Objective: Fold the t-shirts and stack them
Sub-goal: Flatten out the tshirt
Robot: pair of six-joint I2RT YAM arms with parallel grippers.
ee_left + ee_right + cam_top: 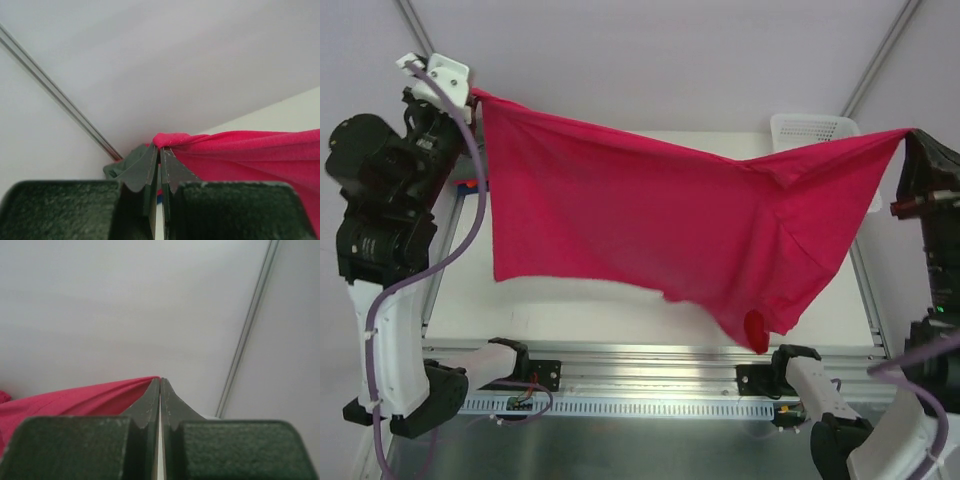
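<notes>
One crimson t-shirt [650, 220] hangs stretched in the air, in front of the single white basket [810, 128]. Two grippers hold it. The left gripper [474, 96] pinches a corner far left of the basket, and the right gripper [908, 133] clamps another just right of it.

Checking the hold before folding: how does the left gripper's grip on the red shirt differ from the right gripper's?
The left gripper has a wad of the shirt bulging past its tips; the right gripper pinches only a thin edge. Below the left gripper the cloth hangs flat with a straight side; toward the right gripper it pulls into folds. Both are shut on the shirt, holding it spread in the air.
</notes>
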